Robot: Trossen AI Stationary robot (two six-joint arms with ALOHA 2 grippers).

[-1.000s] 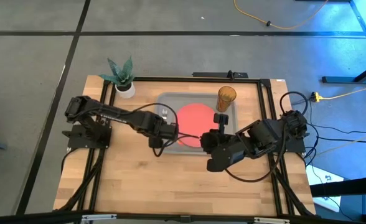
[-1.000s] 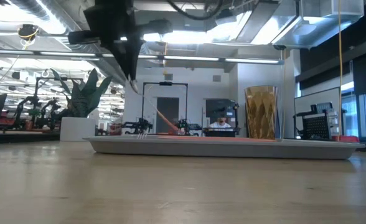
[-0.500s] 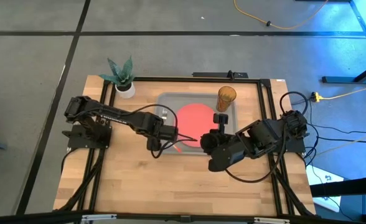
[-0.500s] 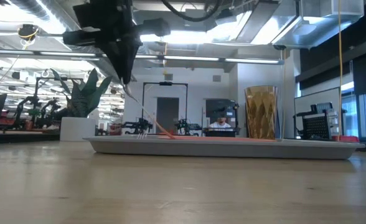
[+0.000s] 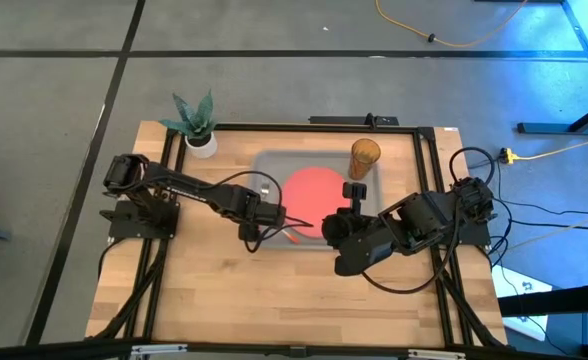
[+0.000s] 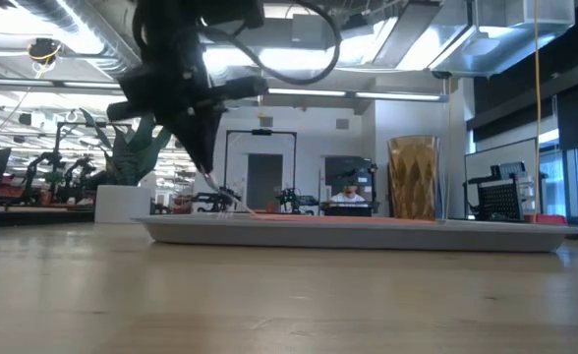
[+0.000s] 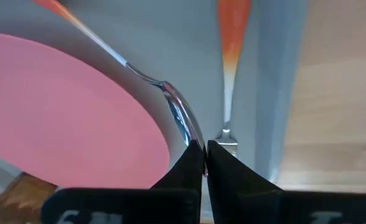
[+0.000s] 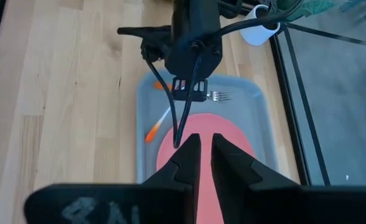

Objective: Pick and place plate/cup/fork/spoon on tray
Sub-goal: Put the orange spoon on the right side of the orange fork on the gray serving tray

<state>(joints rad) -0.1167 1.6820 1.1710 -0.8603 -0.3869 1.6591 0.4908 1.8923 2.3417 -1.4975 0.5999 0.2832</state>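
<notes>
The grey tray (image 5: 261,160) lies at the table's middle. The coral-red plate (image 5: 312,186) lies flat on it and the amber cup (image 5: 364,156) stands at its far right corner. The fork (image 7: 231,59) lies flat on the tray's left part, also seen in the right wrist view (image 8: 218,96). My left gripper (image 5: 274,214) is low over the tray's near left part, shut on the spoon (image 7: 147,74). My right gripper (image 5: 336,228) waits at the tray's near edge, slightly open and empty. My left gripper pinches the spoon's bowl (image 7: 184,127) between its two fingertips, edge-on. The fingers come slanting down from the table's left. The orange handle (image 5: 292,236) slopes down and away from the fingers beside the plate's near edge. Whether its end rests on the tray I cannot tell.
A white pot with a green plant (image 5: 198,130) stands at the table's far left corner. Black frame rails (image 5: 426,170) run along the table's sides. Bare wood (image 5: 274,300) lies between the tray and the near edge.
My left gripper has gone down toward the tray and a little toward the near edge, still shut on the spoon. The spoon has tipped from a steep slant to a gentler one, its orange handle end coming down beside the plate.
</notes>
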